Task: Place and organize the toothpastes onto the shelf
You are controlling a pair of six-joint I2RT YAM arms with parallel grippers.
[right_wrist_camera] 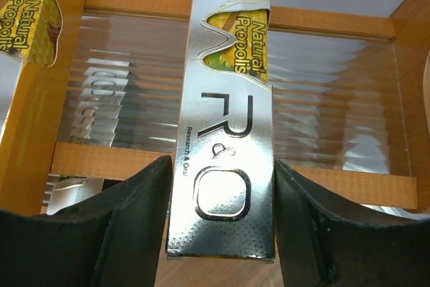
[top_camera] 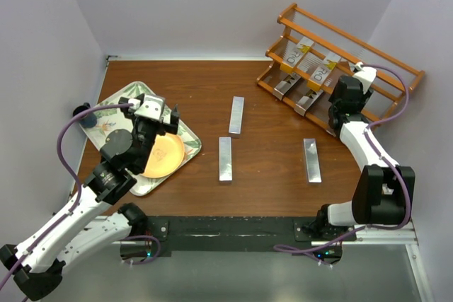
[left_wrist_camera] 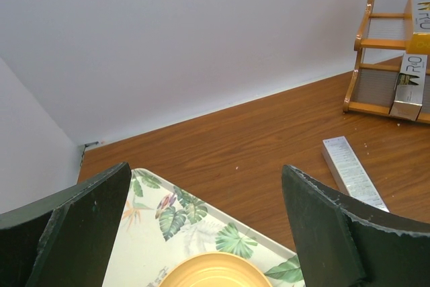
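The right hand (right_wrist_camera: 223,162) straddles a toothpaste carton (right_wrist_camera: 225,99) lying on the shelf (right_wrist_camera: 336,189), clamped or let go I cannot tell; placing looks nearly done, and next calls for backing off cleanly and fetching a loose carton (top_camera: 225,158) from the table (top_camera: 269,104) before the shelf.

A lab test cell — plain white walls (top_camera: 212,5) boxing a wooden table (top_camera: 269,189).

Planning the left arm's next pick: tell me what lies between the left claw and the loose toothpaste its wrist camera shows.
Nothing visible blocks it. The open left claw hovers over the leaf-patterned tray; past its rim only bare table lies before that toothpaste.
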